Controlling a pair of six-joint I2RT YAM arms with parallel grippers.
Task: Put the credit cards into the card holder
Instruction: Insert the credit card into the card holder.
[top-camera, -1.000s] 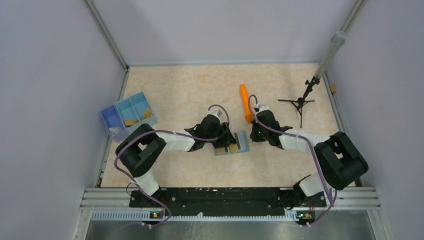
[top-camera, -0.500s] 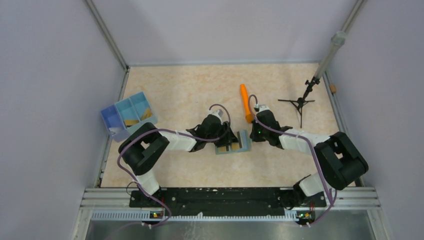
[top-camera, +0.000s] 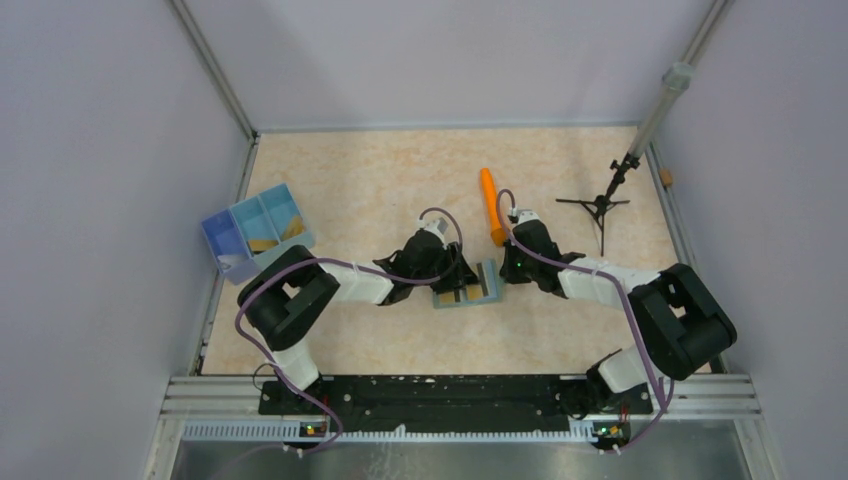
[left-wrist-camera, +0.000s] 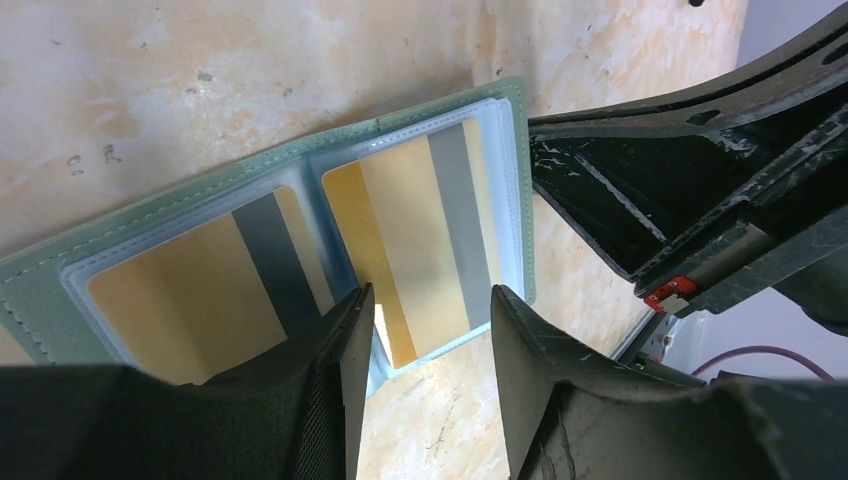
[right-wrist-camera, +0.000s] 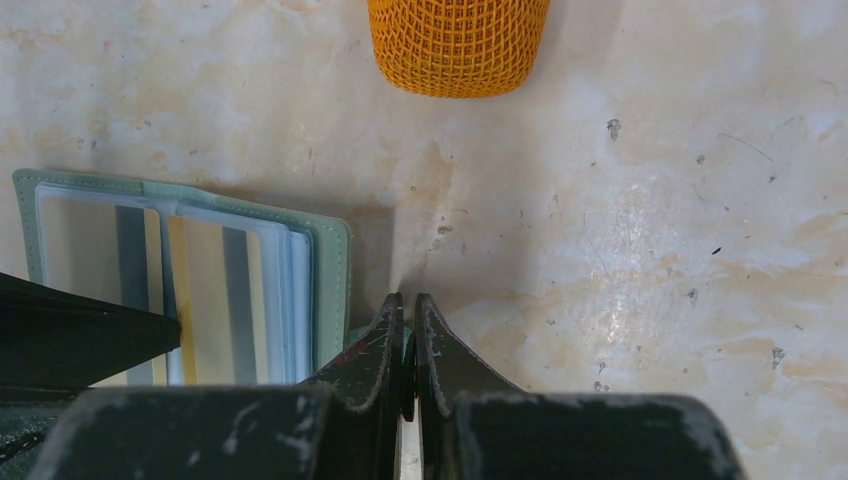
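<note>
Marbled tan table (right-wrist-camera: 620, 250), scuffed and speckled, is lying under both my arms. My left gripper (left-wrist-camera: 430, 300) is hovering low with its matte black fingers (left-wrist-camera: 335, 400) spread and nothing clamped; they are straddling the near edge of the right-hand card. My right gripper (right-wrist-camera: 405, 300) is sitting with its jaws pressed together, tips just beside the wallet's (left-wrist-camera: 28, 305) right edge. A sliver of green is showing by those tips, and I cannot tell whether it is caught there.

Since a second ago my left arm has been easing a little to the right, towards the wallet. My right arm is keeping its place, and the wallet has been sliding slightly to the right.

The wallet is lying open and flat between the grippers. It is a grey-green, stitched cover with clear glossy sleeves. Two cards (left-wrist-camera: 420, 230) are sitting inside it side by side, gold-tan rectangles, each with a grey stripe.

My left fingers are hiding the near edge of the left-hand card, and from above that gripper is covering the wallet's left part. An orange mesh tube (right-wrist-camera: 458, 45) is lying just beyond, cut off by the frame. Tan bits in the blue tray (top-camera: 232, 222) are too small to name.
</note>
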